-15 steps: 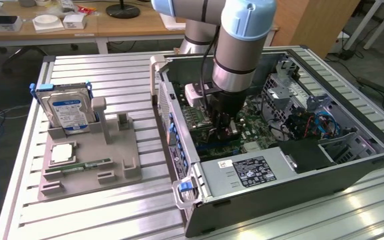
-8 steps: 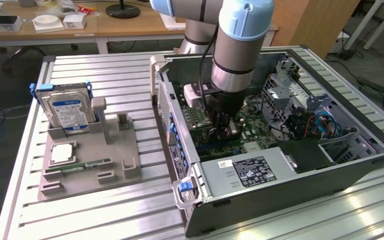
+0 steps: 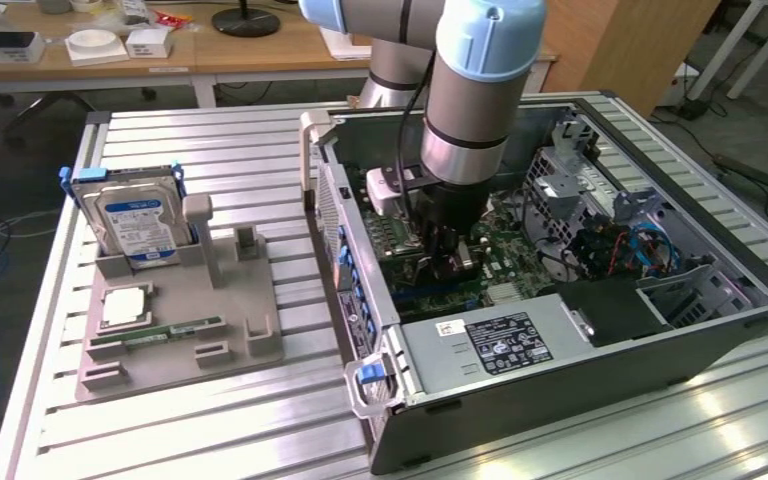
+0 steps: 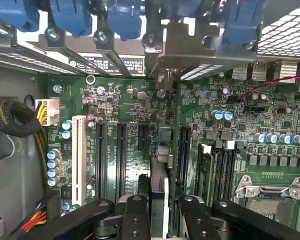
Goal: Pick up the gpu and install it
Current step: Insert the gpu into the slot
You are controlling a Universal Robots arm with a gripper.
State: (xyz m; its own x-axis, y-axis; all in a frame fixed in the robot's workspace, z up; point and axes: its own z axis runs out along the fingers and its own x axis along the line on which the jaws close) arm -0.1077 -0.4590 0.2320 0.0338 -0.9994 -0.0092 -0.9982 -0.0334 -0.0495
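Looking down past the wrist, I see the gripper (image 4: 160, 221) nearest me, its two black fingers (image 4: 135, 217) pressed in on either side of the gpu (image 4: 159, 185); the grip looks closed on the card, which shows as a slim strip seen edge-on, running away from me over the motherboard (image 4: 125, 100); the card sits between two of the long black expansion slots (image 4: 121, 155), and I cannot tell whether its lower edge touches a slot; to one side of those slots stands a white slot (image 4: 79, 150), and beyond it a sleeved cable bundle (image 4: 10, 117); to the other side is the bare CPU socket (image 4: 270, 195); past the board, a row of blue latches (image 4: 125, 15) lines the rear of the case; from the exterior view, the gripper (image 3: 444, 262) hangs inside the open computer case (image 3: 704, 330), above the board and behind the power supply (image 3: 491, 345); on the exterior view's left, well apart, a grey holder (image 3: 171, 370) carries an upright hard drive (image 3: 137, 225) and a flat green memory stick (image 3: 177, 330); all rests on the slatted metal table (image 3: 224, 430); wooden desks (image 3: 224, 55) stand farthest off.
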